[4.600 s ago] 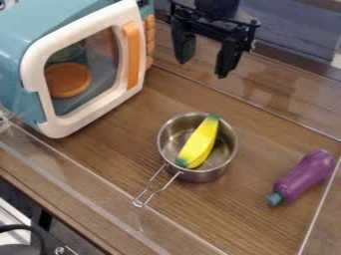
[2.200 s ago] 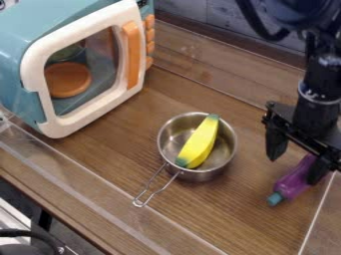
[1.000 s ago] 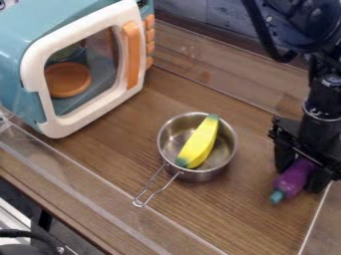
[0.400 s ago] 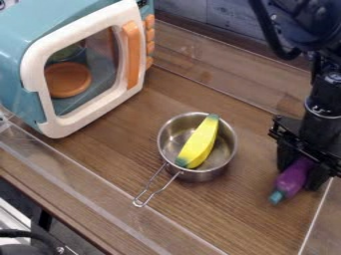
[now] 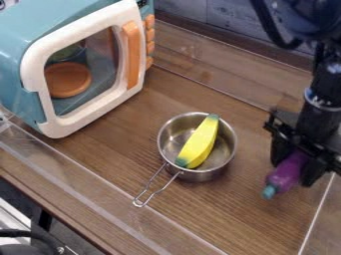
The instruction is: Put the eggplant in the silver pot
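A: Where does the eggplant (image 5: 282, 180) sit relative to the hand (image 5: 304, 162)?

B: Right under it. The hand points straight down at the right side of the tabletop (image 5: 94, 159), and its jaws are clenched around the upper part of the eggplant. The long axis runs diagonally, with the lower end poking out toward the bottom left of the hand.

A: And the silver pot (image 5: 198, 147)?

B: It lies to the left of the hand, apart from it, with its wire handle trailing toward the near edge. A yellow banana toy (image 5: 200, 140) already fills much of the bowl, lying slantwise, so the drop probably has to land beside or on top of it.

A: What can't be made out?

B: The stem cap isn't clear; the end sticking out looks blurred. The fingers cover part of the eggplant's body, and whether it is clear of the tabletop can't be told from this angle. The arm's upper part is cut off by the frame.
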{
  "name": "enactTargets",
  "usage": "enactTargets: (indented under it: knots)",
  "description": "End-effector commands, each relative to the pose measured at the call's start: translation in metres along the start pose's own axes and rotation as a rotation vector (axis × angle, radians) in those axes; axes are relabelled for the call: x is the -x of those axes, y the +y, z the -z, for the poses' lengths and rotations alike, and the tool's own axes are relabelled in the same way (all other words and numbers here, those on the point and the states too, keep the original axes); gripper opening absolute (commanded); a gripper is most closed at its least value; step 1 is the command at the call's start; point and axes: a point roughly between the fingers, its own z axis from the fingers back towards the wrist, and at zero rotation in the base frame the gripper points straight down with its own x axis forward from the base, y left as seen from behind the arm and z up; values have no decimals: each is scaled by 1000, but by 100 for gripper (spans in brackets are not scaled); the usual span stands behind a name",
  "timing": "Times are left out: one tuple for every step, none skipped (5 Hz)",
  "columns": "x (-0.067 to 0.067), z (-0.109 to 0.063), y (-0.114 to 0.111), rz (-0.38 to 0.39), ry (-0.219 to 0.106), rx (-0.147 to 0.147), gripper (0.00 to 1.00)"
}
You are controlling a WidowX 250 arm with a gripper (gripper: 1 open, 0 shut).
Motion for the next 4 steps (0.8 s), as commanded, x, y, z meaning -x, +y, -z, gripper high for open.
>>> enactTargets:
  knots:
    - [9,-51,0,12,-82,-15,0]
    - [32,-78,9,-1,-92,-32,0]
    - [53,-96,27,-22,-100,-47,0]
    - [69,-105,49,-59,-112,-63,0]
